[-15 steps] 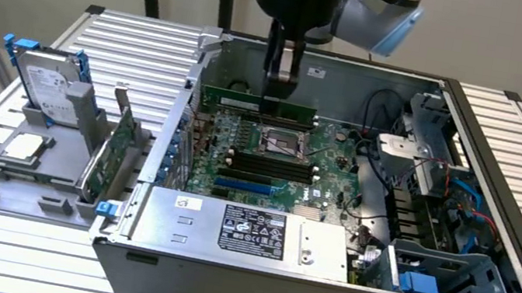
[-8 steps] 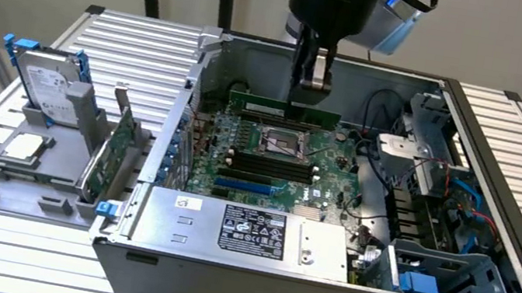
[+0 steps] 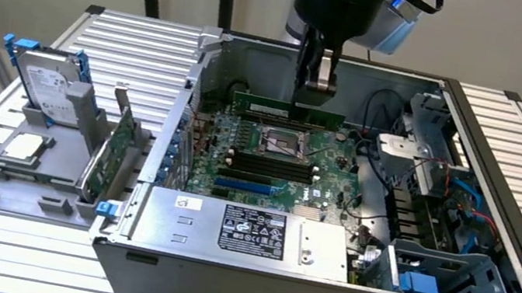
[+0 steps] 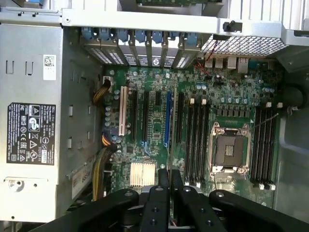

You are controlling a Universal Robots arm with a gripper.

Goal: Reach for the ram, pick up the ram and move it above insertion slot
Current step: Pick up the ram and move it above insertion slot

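Note:
The ram (image 3: 262, 105) is a thin green stick with dark chips. It hangs level and on edge over the back part of the motherboard (image 3: 234, 182), just behind the CPU socket (image 3: 283, 144). My gripper (image 3: 308, 100) comes straight down from above and is shut on the ram's upper edge near its middle. In the wrist view the gripper (image 4: 170, 180) has its black fingers (image 4: 161, 186) pressed close together, and the stick shows edge-on as a thin strip between and beyond them. Empty black memory slots (image 4: 197, 145) lie on one side of the socket (image 4: 231, 150), with more memory slots (image 4: 264, 145) on the other.
The power supply (image 3: 227, 228) fills the case's front. A drive cage (image 3: 450, 275) and cables stand at the exterior view's right. Outside the case, at the exterior view's left, a grey holder (image 3: 25, 180) carries a hard drive (image 3: 44, 89) and a green expansion card (image 3: 119, 148).

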